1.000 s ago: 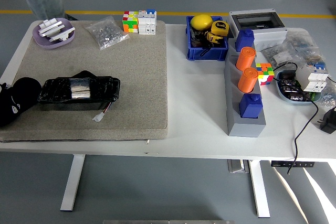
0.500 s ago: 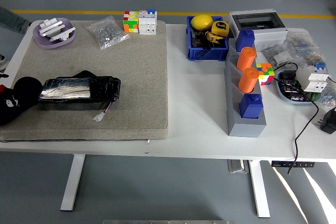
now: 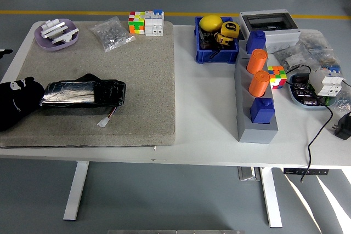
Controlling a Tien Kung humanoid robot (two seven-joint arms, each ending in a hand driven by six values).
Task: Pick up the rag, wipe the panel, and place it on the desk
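Head view shows the left hand [image 3: 16, 108] at the left edge of the view, raised above the table, and a black plush toy at the left end of the black foil-topped panel [image 3: 82, 93]; whether the hand's fingers are clamped on a rag I cannot tell, since no rag can be told apart from the hand. The right arm is out of sight. To wipe well, I judge the hand should press flat and sweep rightward along the panel's top, clear of the white connector [image 3: 102, 123] just near of it.
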